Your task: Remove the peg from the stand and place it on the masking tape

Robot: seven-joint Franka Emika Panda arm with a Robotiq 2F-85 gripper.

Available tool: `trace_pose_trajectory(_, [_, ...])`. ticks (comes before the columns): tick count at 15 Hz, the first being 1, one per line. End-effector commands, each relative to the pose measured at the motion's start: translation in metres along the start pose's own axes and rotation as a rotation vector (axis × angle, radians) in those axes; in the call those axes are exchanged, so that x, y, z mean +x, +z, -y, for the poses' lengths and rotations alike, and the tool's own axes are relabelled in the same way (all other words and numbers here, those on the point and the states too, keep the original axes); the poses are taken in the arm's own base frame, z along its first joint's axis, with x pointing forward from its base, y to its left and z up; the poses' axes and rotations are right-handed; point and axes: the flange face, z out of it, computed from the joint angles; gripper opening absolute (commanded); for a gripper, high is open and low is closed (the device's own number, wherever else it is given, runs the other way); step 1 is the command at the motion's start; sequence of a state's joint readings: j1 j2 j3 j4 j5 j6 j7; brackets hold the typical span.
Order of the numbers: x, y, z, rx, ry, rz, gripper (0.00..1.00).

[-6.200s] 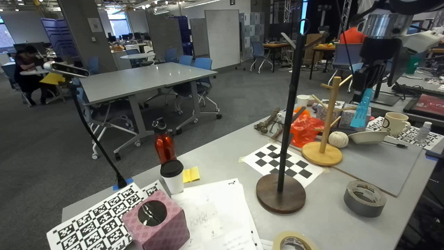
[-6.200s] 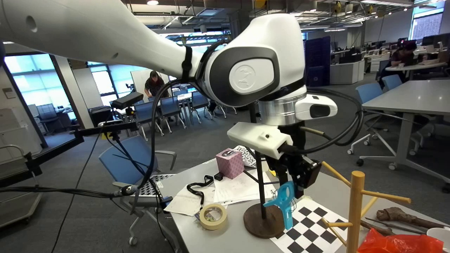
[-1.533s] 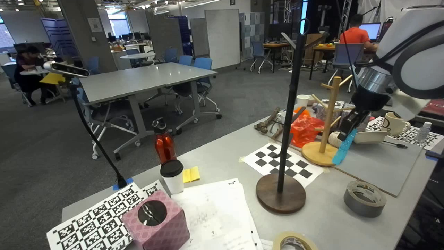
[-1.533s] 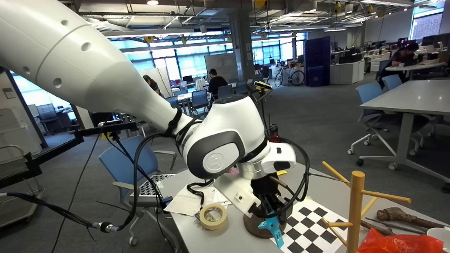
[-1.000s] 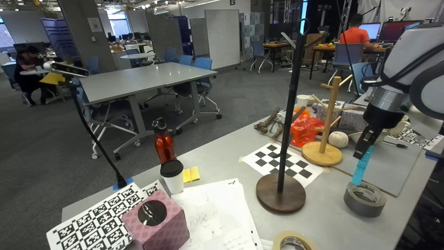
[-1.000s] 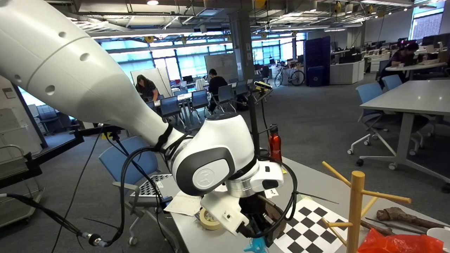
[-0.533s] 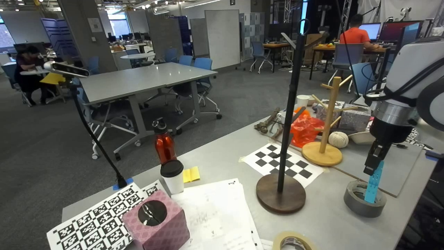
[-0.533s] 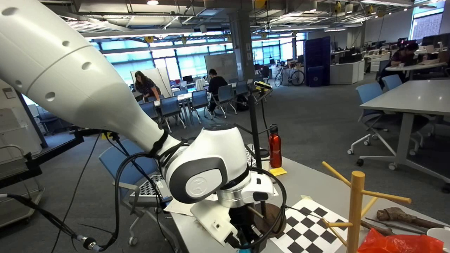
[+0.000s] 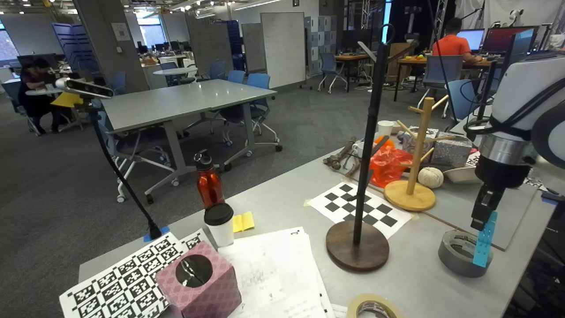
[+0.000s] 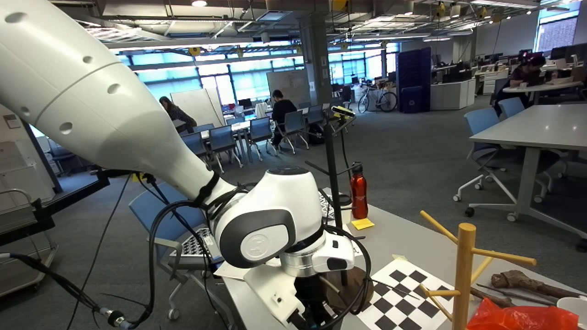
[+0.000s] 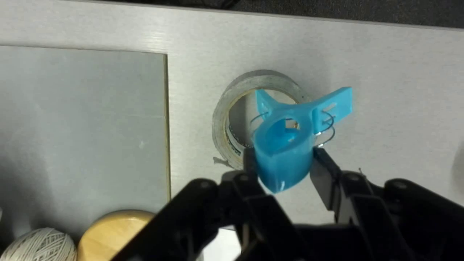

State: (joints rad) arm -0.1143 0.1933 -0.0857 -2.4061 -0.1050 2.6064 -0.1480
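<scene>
My gripper [image 11: 282, 159] is shut on the teal-blue peg [image 11: 286, 172], one finger on each side of its round hollow end. In an exterior view the gripper [image 9: 483, 223] points down with the peg [image 9: 484, 240] hanging below it. The peg's lower end overlaps the grey masking tape roll [image 9: 457, 260]; I cannot tell whether they touch. In the wrist view the prongs lie over the hole and right rim of the masking tape [image 11: 220, 127]. The wooden stand [image 9: 410, 199] is behind, apart from the gripper; it also shows in an exterior view [image 10: 464, 270].
A black pole on a dark round base [image 9: 356, 251] stands beside the tape roll. A thin grey board [image 11: 90, 127], a string ball [image 9: 430, 177] and an orange bag [image 9: 390, 163] lie near the stand. A tan tape ring [image 9: 375, 304] is at the front. The table edge [image 11: 232, 10] runs close by.
From high near the stand, the gripper has come down with the peg to the grey tape roll. In the last half second it shifted slightly right and down in an exterior view.
</scene>
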Motion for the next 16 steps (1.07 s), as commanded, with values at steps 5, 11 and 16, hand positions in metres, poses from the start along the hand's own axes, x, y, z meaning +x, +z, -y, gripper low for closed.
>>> trace_pose_trajectory(5, [0.015, 0.005, -0.022, 0.023, 0.07, 0.046, 0.16])
trace_pose_trajectory(11, [0.035, 0.008, -0.023, 0.029, 0.085, 0.03, 0.16])
trace_pose_trajectory(16, [0.038, 0.017, -0.017, 0.026, 0.069, 0.053, 0.55])
